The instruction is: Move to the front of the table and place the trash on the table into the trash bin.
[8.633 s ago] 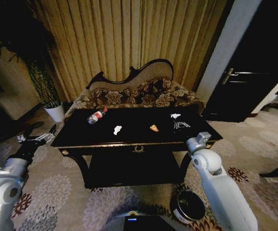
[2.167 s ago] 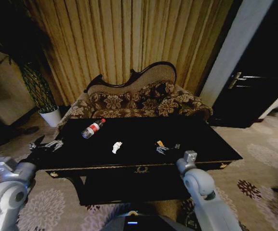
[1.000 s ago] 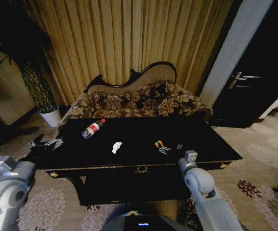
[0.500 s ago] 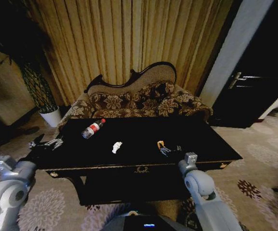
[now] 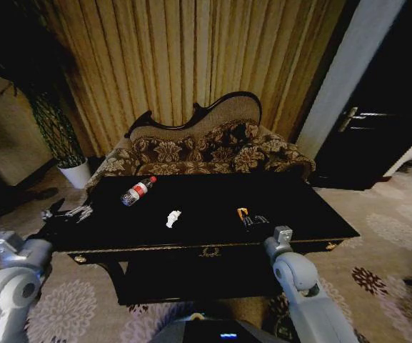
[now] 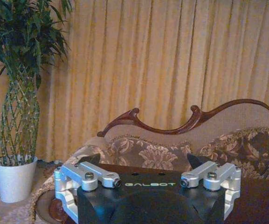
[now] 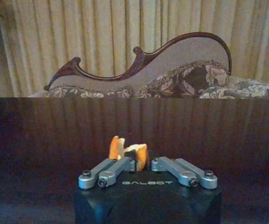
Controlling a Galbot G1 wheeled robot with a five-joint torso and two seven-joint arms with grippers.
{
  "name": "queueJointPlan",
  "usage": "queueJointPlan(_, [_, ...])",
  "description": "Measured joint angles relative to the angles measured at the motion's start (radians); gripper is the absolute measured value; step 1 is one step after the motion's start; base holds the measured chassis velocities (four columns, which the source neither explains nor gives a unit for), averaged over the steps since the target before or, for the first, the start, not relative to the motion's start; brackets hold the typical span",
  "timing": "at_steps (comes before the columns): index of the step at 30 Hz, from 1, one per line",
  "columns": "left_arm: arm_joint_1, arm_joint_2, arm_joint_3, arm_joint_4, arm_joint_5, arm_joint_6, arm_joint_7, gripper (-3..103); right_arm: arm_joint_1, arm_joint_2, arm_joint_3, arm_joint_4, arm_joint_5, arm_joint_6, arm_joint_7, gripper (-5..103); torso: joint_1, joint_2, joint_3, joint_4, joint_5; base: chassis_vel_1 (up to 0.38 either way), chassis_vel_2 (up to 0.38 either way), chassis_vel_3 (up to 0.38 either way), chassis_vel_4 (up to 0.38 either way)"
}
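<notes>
A: What has moved since half a second ago?

B: The right gripper (image 5: 249, 218) has gone a little further over the table (image 5: 291, 196), and the orange piece (image 5: 242, 213) went with it. Bottle, white scrap and my left arm are as before.

A: Please go from left to right.

B: On the far left, the plant pot (image 5: 76, 172) stands on the carpet. My left gripper (image 5: 66, 213) hangs off the left end of the table, with its fingers spread apart and nothing between them. On the table, the bottle (image 5: 136, 191) lies on its side near the back left. The white scrap (image 5: 173, 217) lies further forward, near the middle.

A: And the right side?

B: The right gripper is low over the tabletop, right of the scrap. In the right wrist view its fingers (image 7: 118, 170) are closed around the orange piece (image 7: 126, 150), which stands up between the tips. Behind the table is the sofa (image 5: 213, 146).
</notes>
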Motion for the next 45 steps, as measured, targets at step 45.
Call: queueJointPlan(45, [-0.007, 0.002, 0.003, 0.005, -0.002, -0.021, -0.001, 100, 0.104, -0.013, 0.082, 0.030, 0.127, 0.184, 0.000, 2, 0.000, 0.000, 0.000, 0.0000, 0.0000, 0.014, -0.008, -0.013, 0.008])
